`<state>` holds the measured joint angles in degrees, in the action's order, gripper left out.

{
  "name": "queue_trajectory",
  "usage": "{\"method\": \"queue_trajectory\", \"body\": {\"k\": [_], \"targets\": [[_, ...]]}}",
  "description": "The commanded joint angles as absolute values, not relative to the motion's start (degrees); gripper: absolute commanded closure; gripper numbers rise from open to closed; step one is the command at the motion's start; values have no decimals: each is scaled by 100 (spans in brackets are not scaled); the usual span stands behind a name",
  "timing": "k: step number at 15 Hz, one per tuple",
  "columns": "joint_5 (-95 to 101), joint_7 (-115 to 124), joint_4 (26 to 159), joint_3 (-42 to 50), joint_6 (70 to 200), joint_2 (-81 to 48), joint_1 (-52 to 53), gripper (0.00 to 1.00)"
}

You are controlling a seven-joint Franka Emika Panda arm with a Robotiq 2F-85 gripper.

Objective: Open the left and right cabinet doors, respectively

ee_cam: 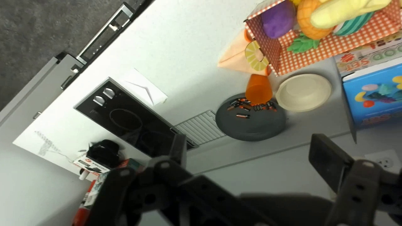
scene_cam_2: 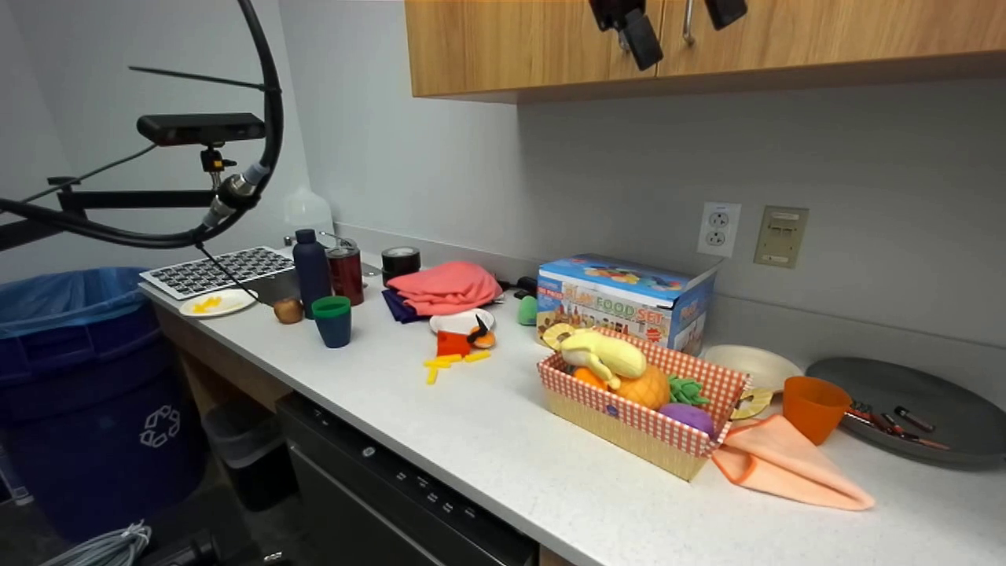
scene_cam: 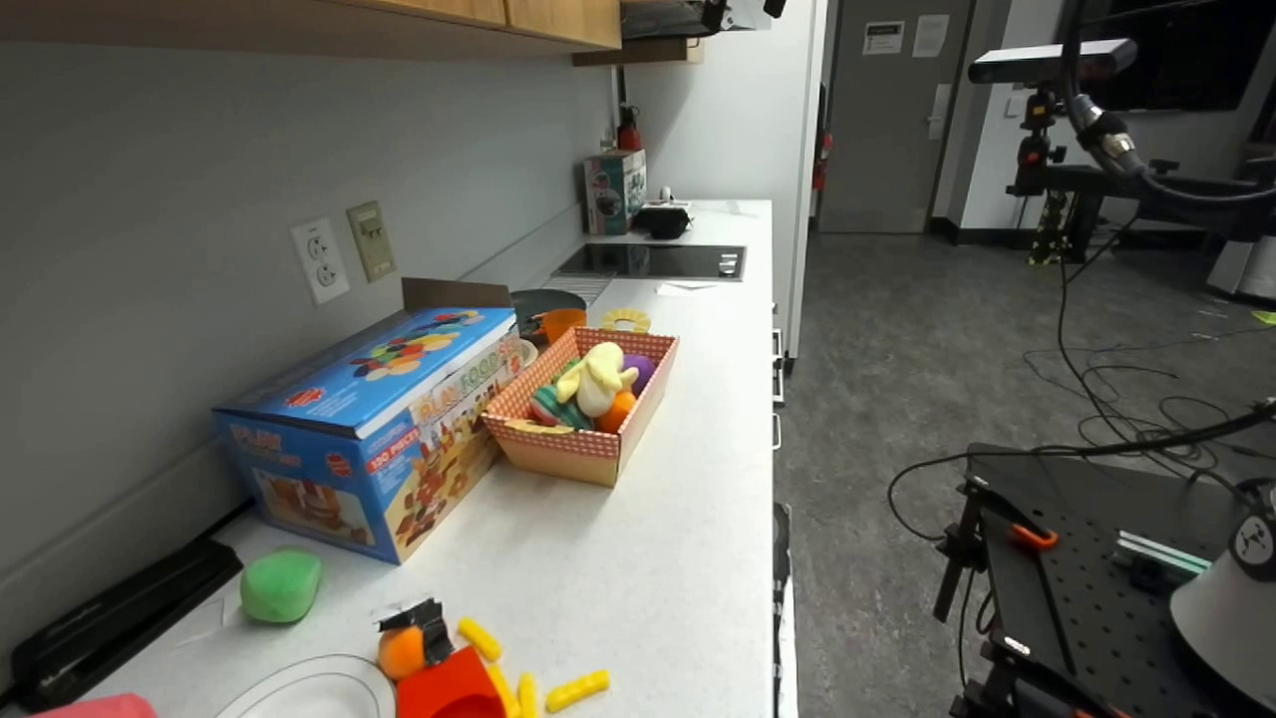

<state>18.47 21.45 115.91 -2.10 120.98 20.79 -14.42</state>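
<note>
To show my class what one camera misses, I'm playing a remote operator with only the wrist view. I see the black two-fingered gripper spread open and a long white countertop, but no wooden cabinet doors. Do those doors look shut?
Observer: Yes. In an exterior view, the flat, light-brown wooden left cabinet door and the matching right cabinet door appear shut; only their lower parts show.
Operator: And what could I pull on?
Observer: In that same view, a slim, upright silver metal handle on the right cabinet door shows between the fingertips of the open black gripper. I can't tell whether they touch it.
</note>
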Motion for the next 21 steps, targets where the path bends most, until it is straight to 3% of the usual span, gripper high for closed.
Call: {"method": "queue_trajectory", "body": {"k": [1, 6, 13, 21], "targets": [[1543, 1740, 11622, -148, 12087, 2265, -961, 0], [1805, 1928, 11909, -337, 13538, 2133, -711, 0], [2853, 2649, 11737, -738, 15523, 1537, -1126, 0], [3116, 2735, 11805, -699, 15486, 1571, -1108, 0]]}}
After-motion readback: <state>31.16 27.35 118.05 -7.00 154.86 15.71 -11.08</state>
